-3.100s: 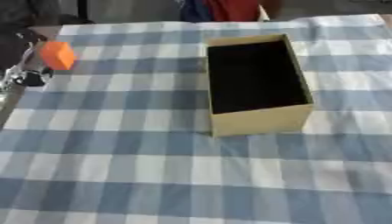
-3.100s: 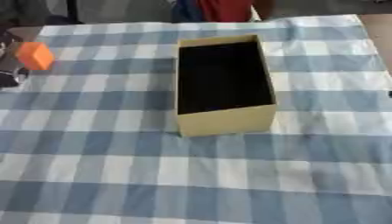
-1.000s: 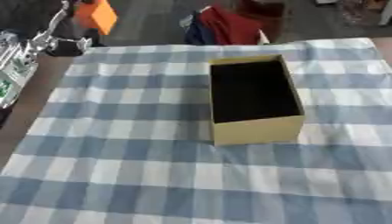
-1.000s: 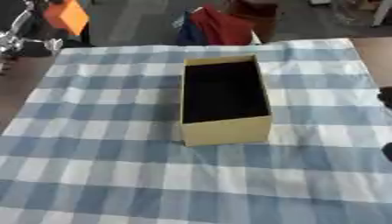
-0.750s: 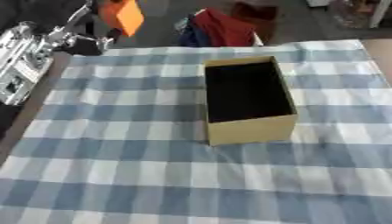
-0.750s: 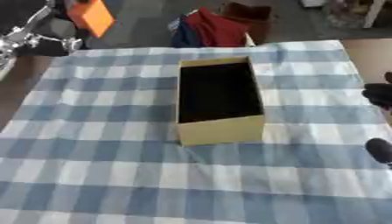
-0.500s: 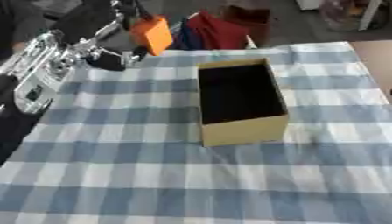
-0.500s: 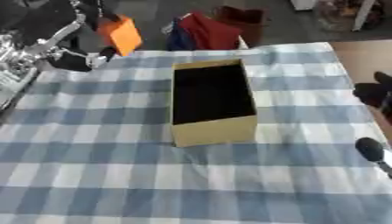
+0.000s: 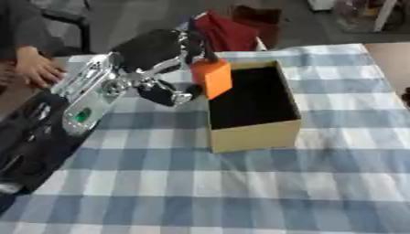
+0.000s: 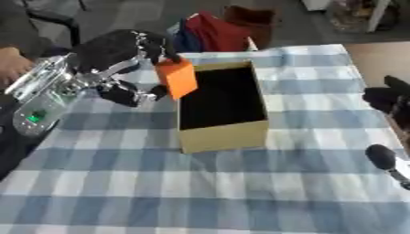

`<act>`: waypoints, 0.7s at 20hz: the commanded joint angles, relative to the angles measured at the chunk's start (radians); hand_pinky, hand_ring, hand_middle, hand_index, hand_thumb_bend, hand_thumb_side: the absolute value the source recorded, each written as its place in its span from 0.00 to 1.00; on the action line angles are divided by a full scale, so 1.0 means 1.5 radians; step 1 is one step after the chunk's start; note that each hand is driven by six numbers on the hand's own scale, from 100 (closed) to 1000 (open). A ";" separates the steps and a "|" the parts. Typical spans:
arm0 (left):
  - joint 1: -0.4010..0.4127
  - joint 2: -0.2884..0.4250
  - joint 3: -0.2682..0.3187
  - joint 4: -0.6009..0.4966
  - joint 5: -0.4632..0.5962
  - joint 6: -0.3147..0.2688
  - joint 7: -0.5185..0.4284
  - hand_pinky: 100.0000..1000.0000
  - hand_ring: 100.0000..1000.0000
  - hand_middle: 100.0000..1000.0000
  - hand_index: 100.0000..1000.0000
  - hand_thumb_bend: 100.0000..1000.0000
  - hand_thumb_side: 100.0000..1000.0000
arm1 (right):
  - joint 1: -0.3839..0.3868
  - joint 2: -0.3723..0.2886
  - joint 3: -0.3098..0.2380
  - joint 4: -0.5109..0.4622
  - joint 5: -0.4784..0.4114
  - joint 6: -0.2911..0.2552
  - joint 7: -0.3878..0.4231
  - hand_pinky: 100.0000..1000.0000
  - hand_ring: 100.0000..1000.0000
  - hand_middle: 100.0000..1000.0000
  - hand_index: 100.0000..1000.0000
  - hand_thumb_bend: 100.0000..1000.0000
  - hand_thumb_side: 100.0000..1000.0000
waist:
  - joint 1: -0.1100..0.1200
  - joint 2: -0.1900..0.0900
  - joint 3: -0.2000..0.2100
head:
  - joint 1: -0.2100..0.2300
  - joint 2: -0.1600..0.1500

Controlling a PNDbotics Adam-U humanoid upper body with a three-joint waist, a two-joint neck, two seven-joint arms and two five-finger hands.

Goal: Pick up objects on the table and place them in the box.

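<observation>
My left hand (image 9: pixel 164 54) is shut on an orange block (image 9: pixel 212 77), which hangs in the air over the left wall of the box. The open cardboard box (image 9: pixel 255 136) stands in the middle of the checked cloth, its inside dark and nothing visible in it. My right hand (image 10: pixel 391 105) shows at the right edge of the right eye view, dark, off the cloth's right side, with its fingers straight.
The blue-and-white checked cloth (image 9: pixel 240 192) covers the table. Red and blue fabric (image 9: pixel 224 32) lies just beyond the far edge. A person's hand (image 9: pixel 36 68) rests at the far left. Bare brown tabletop (image 9: pixel 392 59) shows at the right.
My left arm has swung right and nearer, carrying the orange block from beyond the cloth's far left corner to the box's left wall. The camera has tilted too.
</observation>
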 commanded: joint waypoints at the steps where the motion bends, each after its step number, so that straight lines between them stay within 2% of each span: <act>1: -0.016 -0.002 -0.007 0.002 -0.009 -0.010 -0.017 0.60 0.52 0.48 0.63 0.14 0.00 | -0.008 -0.005 0.001 -0.015 -0.004 0.000 0.001 0.89 0.84 0.80 1.00 0.63 0.59 | -0.003 -0.009 0.000 | -0.002 0.001; 7: -0.031 -0.035 -0.017 0.023 -0.061 -0.020 -0.025 0.62 0.54 0.51 0.65 0.19 0.00 | -0.008 -0.004 0.002 -0.017 -0.006 0.003 0.000 0.89 0.84 0.80 1.00 0.63 0.59 | -0.002 -0.007 -0.002 | -0.004 0.000; 14: -0.054 -0.080 -0.011 0.090 -0.151 0.014 0.012 0.63 0.58 0.56 0.70 0.25 0.00 | -0.006 -0.001 0.006 -0.020 -0.008 0.006 0.000 0.89 0.84 0.80 1.00 0.62 0.60 | 0.000 -0.006 -0.012 | 0.002 -0.004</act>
